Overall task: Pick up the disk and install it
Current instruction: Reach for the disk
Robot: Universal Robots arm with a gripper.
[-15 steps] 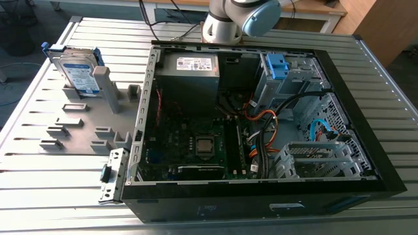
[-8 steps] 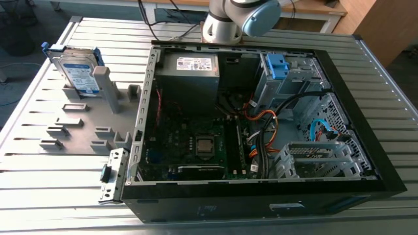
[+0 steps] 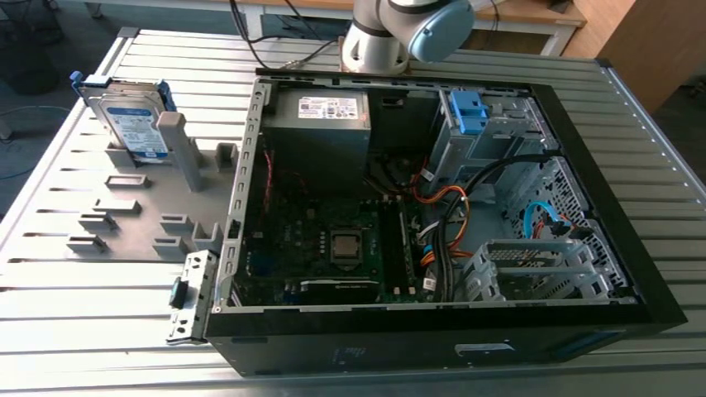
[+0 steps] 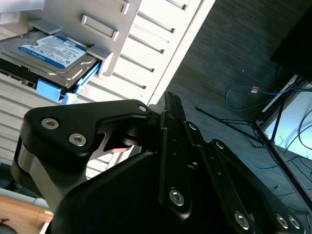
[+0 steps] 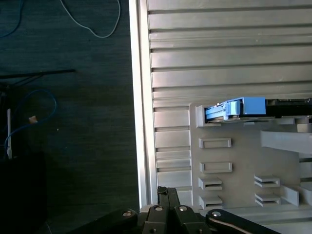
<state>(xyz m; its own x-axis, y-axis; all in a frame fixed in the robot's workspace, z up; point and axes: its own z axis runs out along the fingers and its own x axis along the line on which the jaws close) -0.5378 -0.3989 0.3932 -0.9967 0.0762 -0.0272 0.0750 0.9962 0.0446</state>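
the ribbed metal table (image 3: pixel 651 149) carries one open black computer case (image 3: pixel 441 335); my one arm (image 3: pixel 381 37) rises behind it, cut off above. beside the case lies one flat grey holder plate (image 3: pixel 66 198) with raised blocks. one disk (image 3: pixel 131 124), silver with a white-and-blue label and blue frame, stands on edge in that plate, well apart from my tool (image 5: pixel 163 191) and ahead of its tip, partly cut off in the first wrist view. my tool hangs by the table's edge, above dark floor (image 5: pixel 63 146). it is clenched on nothing.
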